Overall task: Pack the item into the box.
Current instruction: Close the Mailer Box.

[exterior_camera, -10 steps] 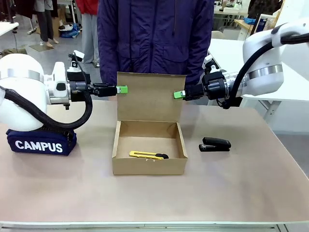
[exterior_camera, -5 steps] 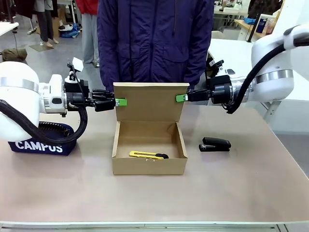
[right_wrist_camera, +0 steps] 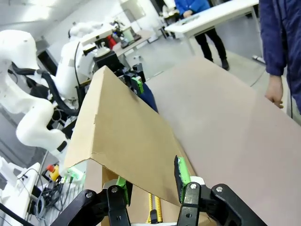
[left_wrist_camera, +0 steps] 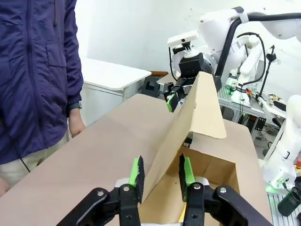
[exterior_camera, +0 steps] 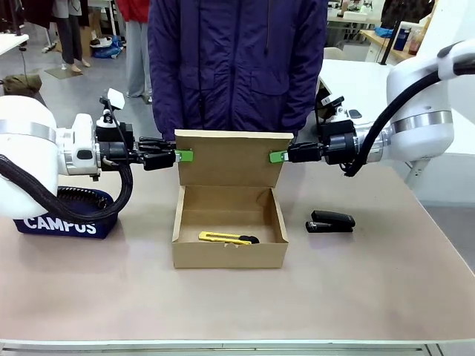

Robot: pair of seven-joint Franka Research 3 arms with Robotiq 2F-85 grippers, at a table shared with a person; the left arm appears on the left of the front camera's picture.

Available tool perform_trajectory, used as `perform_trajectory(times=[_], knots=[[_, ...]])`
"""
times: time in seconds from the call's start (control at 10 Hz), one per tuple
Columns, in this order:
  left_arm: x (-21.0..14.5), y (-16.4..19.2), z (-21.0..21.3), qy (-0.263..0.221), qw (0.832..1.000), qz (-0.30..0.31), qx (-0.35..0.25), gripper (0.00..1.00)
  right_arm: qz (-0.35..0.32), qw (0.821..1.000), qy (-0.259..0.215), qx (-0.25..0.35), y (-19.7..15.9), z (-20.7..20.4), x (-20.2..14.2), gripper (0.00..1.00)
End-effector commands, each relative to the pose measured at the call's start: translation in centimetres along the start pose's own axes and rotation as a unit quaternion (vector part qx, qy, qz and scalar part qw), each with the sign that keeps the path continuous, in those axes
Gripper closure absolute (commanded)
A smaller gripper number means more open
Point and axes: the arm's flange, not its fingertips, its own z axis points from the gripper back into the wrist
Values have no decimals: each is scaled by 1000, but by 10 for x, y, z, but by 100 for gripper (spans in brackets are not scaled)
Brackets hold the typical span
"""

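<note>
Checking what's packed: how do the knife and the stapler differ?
The knife is slim and yellow with a black end; the stapler is all black and bulkier. The knife lies inside the box; the stapler sits on the table, to the box's right. Both lie flat.

Both arms (exterior_camera: 44,148) reach in level from opposite sides of the box (exterior_camera: 230,254). The left gripper (exterior_camera: 182,156) straddles the left edge of the lid (exterior_camera: 231,157), pads (left_wrist_camera: 137,172) apart on either side of it. The right gripper (exterior_camera: 276,156) straddles the lid's right edge, wrist horizontal.
</note>
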Motion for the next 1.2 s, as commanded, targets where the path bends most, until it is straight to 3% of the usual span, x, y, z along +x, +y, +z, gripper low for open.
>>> perform_trajectory(times=[0.0,0.3,0.5,0.7,1.1], knots=[[-1,0,0,2,1000,-13,-2,58,6,1000,-3,1,1,1,4,51],[0,0,-1,2,1000,-2,-2,57,1,1000,0,0,0,0,1,51],[3,-7,12,-48,997,-53,12,57,47,998,-43,2,9,3,-4,51],[-1,-12,16,-46,996,-77,13,57,94,993,-71,-13,21,6,-11,51],[-8,-23,16,-54,994,-99,-13,57,130,989,-74,-4,42,4,-28,51]])
